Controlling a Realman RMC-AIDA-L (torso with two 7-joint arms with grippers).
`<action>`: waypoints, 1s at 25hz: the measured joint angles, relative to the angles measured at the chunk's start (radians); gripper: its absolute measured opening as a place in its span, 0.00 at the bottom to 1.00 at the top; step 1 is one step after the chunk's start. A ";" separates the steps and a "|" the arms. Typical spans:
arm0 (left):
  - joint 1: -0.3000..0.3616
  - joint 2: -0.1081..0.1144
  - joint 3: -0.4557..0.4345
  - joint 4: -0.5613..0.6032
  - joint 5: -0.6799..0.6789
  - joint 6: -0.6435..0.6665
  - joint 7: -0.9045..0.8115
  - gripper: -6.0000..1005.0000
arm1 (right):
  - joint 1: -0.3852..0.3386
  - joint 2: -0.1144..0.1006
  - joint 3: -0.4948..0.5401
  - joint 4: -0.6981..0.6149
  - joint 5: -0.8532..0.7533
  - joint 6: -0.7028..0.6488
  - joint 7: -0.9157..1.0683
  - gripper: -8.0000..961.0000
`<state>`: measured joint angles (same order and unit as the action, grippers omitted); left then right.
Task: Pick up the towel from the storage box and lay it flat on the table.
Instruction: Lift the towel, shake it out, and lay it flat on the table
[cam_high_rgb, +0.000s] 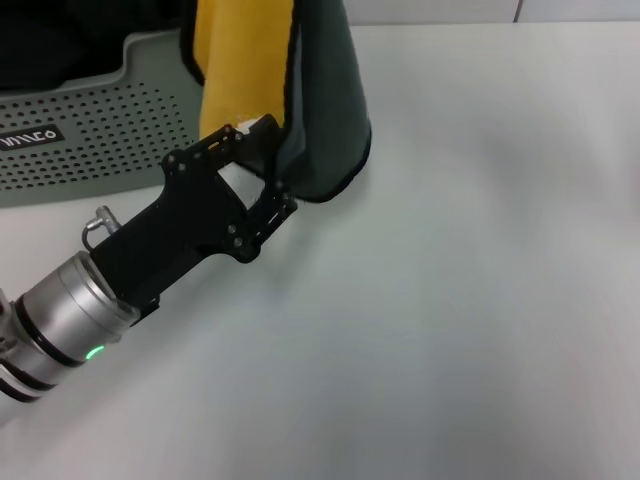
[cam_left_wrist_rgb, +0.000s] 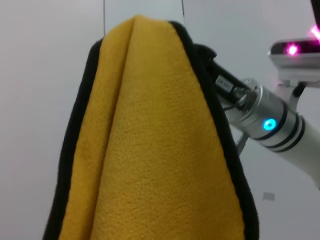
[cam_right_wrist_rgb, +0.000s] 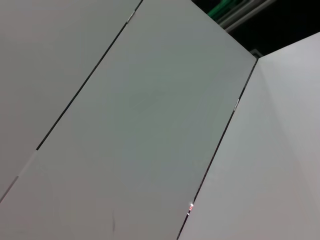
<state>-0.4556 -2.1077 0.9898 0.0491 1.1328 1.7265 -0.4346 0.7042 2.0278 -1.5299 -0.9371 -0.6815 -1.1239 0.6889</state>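
White table, storage box on its far-left corner.

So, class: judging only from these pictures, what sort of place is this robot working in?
Probably a lab or test bench, not a home: a bare white table, plain white wall panels, and one perforated storage box as the only fixture. The left gripper meets a hanging towel.

We are looking at pale grey wall panels divided by thin dark seams, with two panels meeting at a corner. A dark gap is showing above the panels, crossed by pale and green bars. Soft, even light is falling across everything, casting no hard shadows.
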 joint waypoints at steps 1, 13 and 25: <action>0.000 0.000 -0.001 -0.001 0.000 -0.002 -0.002 0.45 | 0.000 0.000 -0.003 0.000 0.005 0.000 -0.006 0.02; -0.015 0.000 0.000 -0.027 -0.027 -0.044 -0.024 0.43 | -0.009 0.000 -0.013 0.003 0.035 -0.002 -0.024 0.02; -0.027 0.003 0.006 -0.018 -0.013 -0.059 -0.042 0.29 | -0.010 0.000 -0.013 0.004 0.035 -0.007 -0.026 0.02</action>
<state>-0.4823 -2.1045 0.9954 0.0312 1.1197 1.6678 -0.4768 0.6943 2.0278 -1.5432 -0.9334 -0.6468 -1.1311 0.6626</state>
